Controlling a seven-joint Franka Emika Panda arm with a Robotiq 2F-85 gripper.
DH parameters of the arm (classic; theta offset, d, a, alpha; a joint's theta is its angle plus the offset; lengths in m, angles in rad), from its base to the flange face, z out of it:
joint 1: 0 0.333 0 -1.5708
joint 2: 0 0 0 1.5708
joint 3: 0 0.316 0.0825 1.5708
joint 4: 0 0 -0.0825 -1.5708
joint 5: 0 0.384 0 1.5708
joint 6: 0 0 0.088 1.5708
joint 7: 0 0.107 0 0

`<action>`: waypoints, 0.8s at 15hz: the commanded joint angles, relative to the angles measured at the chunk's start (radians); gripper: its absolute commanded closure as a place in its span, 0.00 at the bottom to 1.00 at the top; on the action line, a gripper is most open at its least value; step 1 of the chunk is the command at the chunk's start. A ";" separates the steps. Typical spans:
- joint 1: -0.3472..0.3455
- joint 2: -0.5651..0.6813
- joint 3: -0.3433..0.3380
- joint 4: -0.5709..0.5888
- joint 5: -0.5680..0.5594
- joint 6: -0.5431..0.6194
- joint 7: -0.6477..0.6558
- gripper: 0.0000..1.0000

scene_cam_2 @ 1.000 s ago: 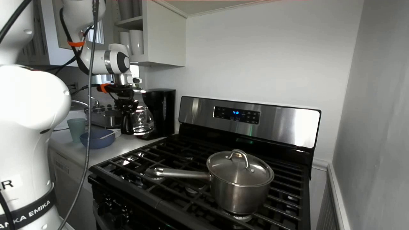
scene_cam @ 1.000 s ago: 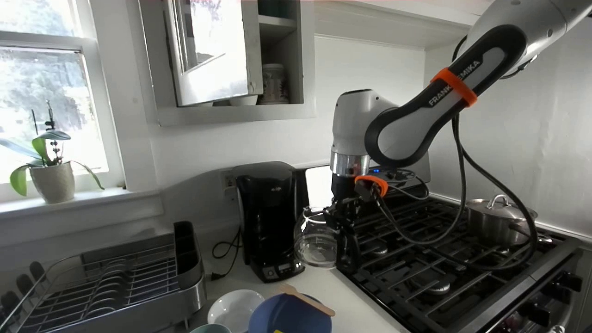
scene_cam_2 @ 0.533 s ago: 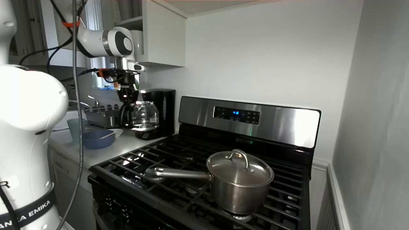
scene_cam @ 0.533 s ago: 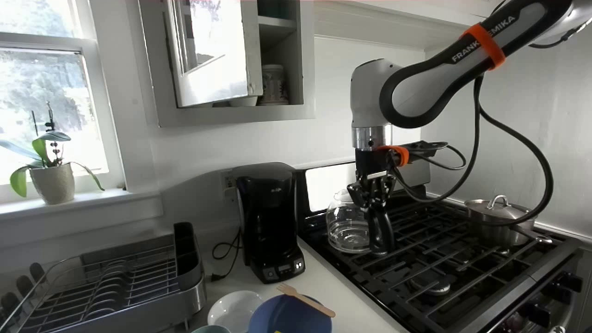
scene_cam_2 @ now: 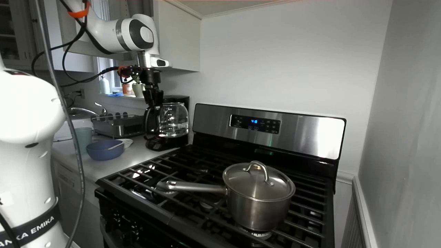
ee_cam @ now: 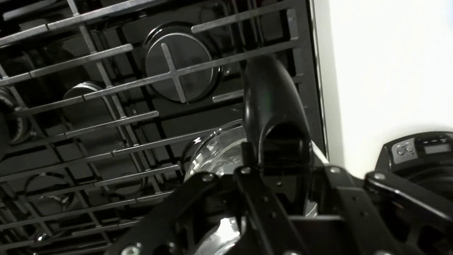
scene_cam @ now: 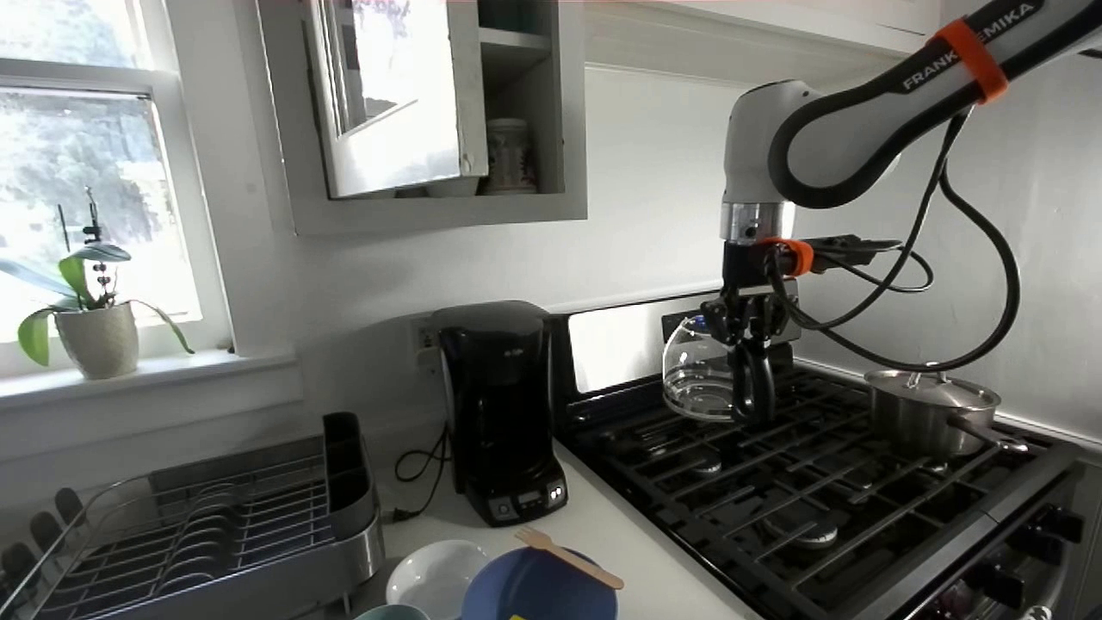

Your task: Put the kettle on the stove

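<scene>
The clear glass kettle [scene_cam: 696, 379] has a black handle and hangs upright above the stove [scene_cam: 925, 564] near its counter-side rear part. In an exterior view the kettle [scene_cam_2: 175, 120] appears in front of the coffee maker. My gripper [scene_cam: 747, 331] is shut on the top of the handle, with the glass body beside it; the gripper also shows in an exterior view [scene_cam_2: 154, 100]. In the wrist view the gripper [ee_cam: 279, 168] has the black handle between its fingers, and the kettle's glass [ee_cam: 226, 148] is partly hidden by the fingers. The stove's grates [ee_cam: 173, 72] lie below.
The lidded steel pot [scene_cam_2: 258, 206] stands on the stove, its long handle pointing toward the counter side. The black coffee maker [scene_cam: 499, 405] stands on the counter beside the stove. A blue bowl [scene_cam: 516, 590] with a wooden fork and a dish rack [scene_cam: 215, 525] are on the counter.
My gripper has carried the kettle away from beside the coffee maker to over the stove and raised it. It moved right and up in both exterior views. The pot has not moved.
</scene>
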 commanded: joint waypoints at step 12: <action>-0.043 0.018 -0.006 -0.006 0.025 0.017 -0.025 0.92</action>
